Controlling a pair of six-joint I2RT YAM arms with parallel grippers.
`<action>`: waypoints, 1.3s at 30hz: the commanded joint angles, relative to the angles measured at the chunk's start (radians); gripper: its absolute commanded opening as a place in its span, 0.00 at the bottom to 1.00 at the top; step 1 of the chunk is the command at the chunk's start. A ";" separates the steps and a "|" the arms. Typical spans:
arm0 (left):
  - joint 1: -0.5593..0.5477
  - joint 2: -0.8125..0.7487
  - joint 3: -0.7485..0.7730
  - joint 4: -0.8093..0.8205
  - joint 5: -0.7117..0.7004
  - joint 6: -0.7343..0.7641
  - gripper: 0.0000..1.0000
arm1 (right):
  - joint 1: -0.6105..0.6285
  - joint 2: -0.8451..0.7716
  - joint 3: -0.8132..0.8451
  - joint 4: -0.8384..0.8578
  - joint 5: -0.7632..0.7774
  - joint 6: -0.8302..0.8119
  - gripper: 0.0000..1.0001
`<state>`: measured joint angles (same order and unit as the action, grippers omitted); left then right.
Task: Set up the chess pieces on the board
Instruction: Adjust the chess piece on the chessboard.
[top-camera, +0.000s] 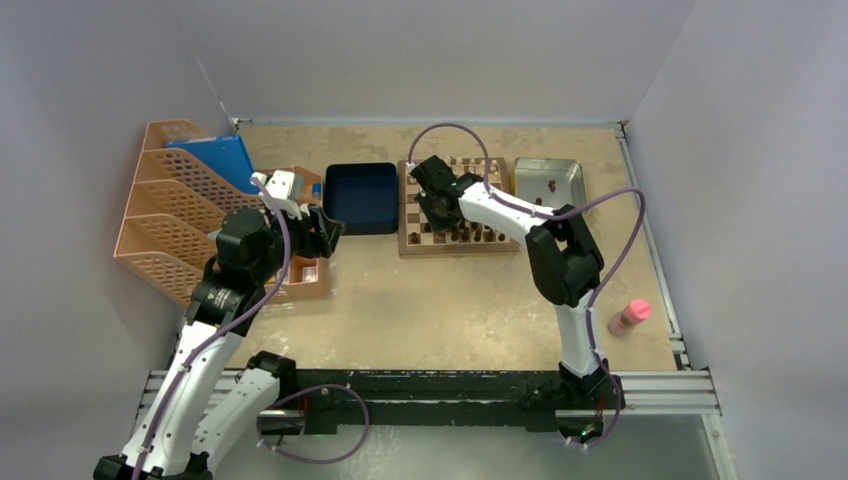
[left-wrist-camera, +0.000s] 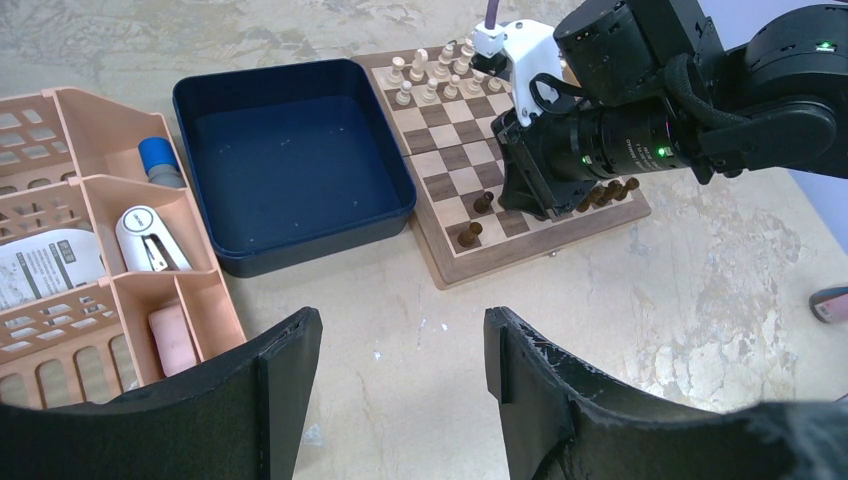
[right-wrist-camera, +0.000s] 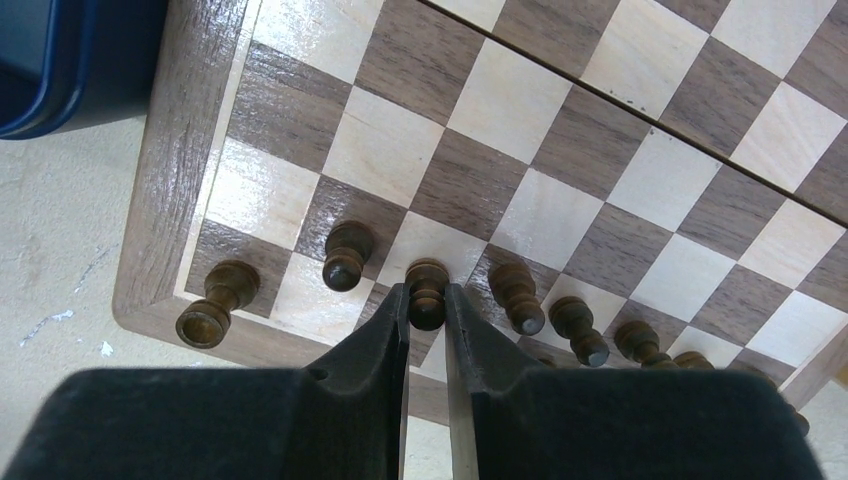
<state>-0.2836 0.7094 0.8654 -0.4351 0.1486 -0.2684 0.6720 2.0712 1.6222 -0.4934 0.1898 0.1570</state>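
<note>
Clamping a single dark pawn (right-wrist-camera: 427, 278) between its two black fingers, the right gripper (right-wrist-camera: 427, 305) stands low over the near-left part of the board (right-wrist-camera: 180, 150). The pawn sits at a light square in the second row from the near border; whether its base touches the wood cannot be told.

- Chess pieces, dark: one (right-wrist-camera: 215, 305) on the near-left corner square, one (right-wrist-camera: 345, 255) just left of the held pawn, and a close row (right-wrist-camera: 578, 330) running off to the right. Little gap is left on either side of the fingers.
- Light pieces (left-wrist-camera: 430, 75): ranked along the far edge, well apart from the gripper.
- Board middle: bare squares.
- Blue tray (left-wrist-camera: 290, 150): just beside the board's left border.
- Silver tray (top-camera: 565, 175): just beside the right border.
- Left gripper (left-wrist-camera: 400, 325): fingers spread apart, nothing between them, hovering over bare table (top-camera: 450, 310) near the peach organiser (left-wrist-camera: 90, 180).
- Open room: a wide bare stretch of table between the board's near border and the arm bases; a pink bottle (top-camera: 630, 316) lies at its right margin.
</note>
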 joint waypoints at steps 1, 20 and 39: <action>0.000 -0.002 0.006 0.032 -0.003 0.014 0.61 | -0.009 0.009 0.047 0.012 0.006 0.000 0.18; 0.000 0.002 0.006 0.032 0.008 0.012 0.61 | -0.009 -0.038 0.078 0.013 -0.025 0.005 0.32; 0.000 -0.003 0.004 0.033 0.022 0.009 0.61 | -0.008 -0.191 -0.027 -0.022 0.035 0.048 0.37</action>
<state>-0.2836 0.7132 0.8654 -0.4351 0.1535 -0.2684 0.6662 1.9156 1.6360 -0.4908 0.1928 0.1818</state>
